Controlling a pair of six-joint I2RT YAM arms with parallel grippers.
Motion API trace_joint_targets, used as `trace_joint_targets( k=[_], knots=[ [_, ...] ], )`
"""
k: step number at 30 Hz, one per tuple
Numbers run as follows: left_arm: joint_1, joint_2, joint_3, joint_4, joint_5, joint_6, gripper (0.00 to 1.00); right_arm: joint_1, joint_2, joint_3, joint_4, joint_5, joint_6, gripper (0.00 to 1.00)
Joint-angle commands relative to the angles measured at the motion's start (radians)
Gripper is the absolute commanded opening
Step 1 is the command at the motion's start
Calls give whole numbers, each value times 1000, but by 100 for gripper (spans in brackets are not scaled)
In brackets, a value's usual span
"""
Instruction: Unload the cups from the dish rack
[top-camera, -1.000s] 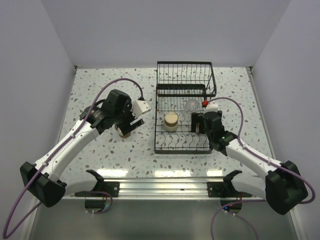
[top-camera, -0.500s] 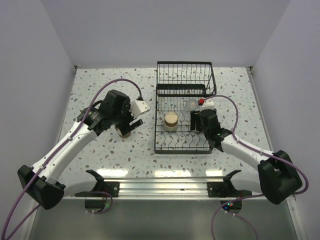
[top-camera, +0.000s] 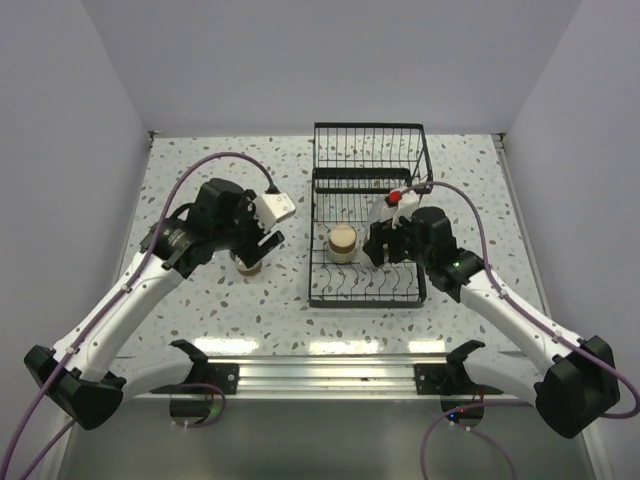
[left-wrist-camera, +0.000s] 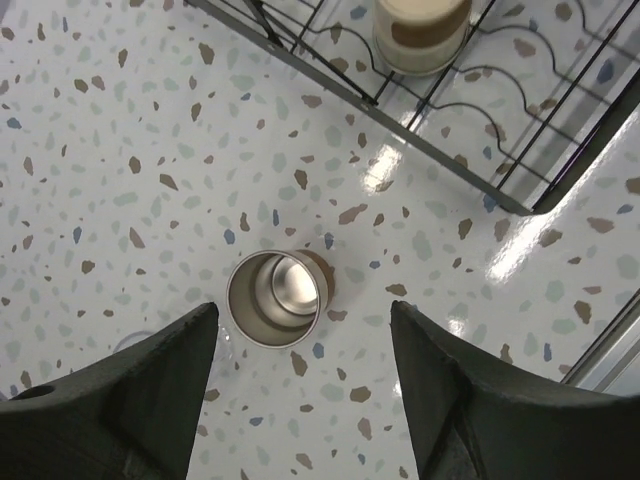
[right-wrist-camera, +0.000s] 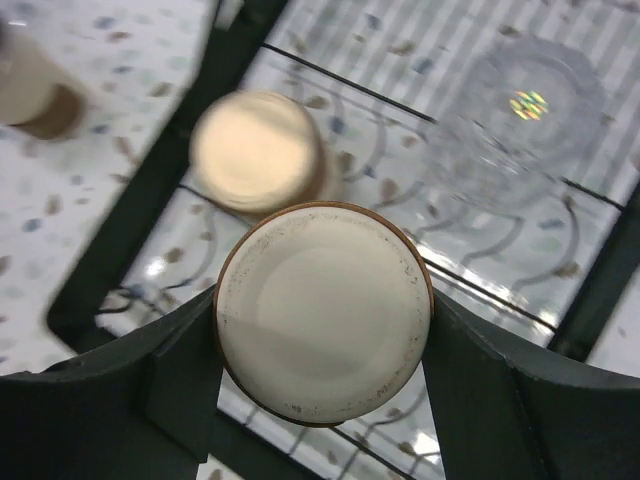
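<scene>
My right gripper (right-wrist-camera: 322, 318) is shut on a brown cup (right-wrist-camera: 320, 280); its pale base faces the wrist camera and it hangs just above the black wire dish rack (top-camera: 365, 298). A second brown cup (top-camera: 343, 241) stands upside down in the rack to the left of that gripper (top-camera: 386, 247). A clear cup (right-wrist-camera: 520, 115) sits in the rack farther back. Left of the rack, a third brown cup (left-wrist-camera: 275, 298) stands mouth up on the table, showing its shiny grey inside. My left gripper (left-wrist-camera: 302, 318) hangs open above it, apart from it.
The rack's taller wire basket section (top-camera: 368, 150) rises at the far end. The rack's near left corner (left-wrist-camera: 520, 205) lies close to my left gripper. The speckled table (top-camera: 200, 180) is walled at the back and sides.
My right gripper has shut on the brown cup in the rack and shifted left with it. My left arm has drawn back slightly from the cup on the table.
</scene>
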Motion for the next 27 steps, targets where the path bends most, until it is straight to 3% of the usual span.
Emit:
trace_joint_targets(
  k=[1,2,6,9,13,15,19,22,27],
  knots=[
    [28,-50,80,94,97,-89,73,9,-14,115,-22,-362,-13,5],
    [42,-52,88,100,115,-110,70,9,-18,124,7,-442,38,3],
    [117,-90,102,157,278,-162,66,8,-11,181,270,-485,232,0],
    [147,-113,102,205,425,-208,66,11,3,199,474,-403,429,0],
    [157,-92,99,256,800,-221,70,9,38,201,720,-317,651,0],
    [159,-78,82,310,875,-268,73,20,60,212,832,-301,739,0],
    [167,-40,76,502,884,-386,76,73,100,233,926,-263,779,0],
    [168,-18,56,646,925,-562,76,119,118,242,968,-235,777,0],
    [170,-7,47,705,900,-606,70,158,129,242,1009,-220,785,0]
  ],
)
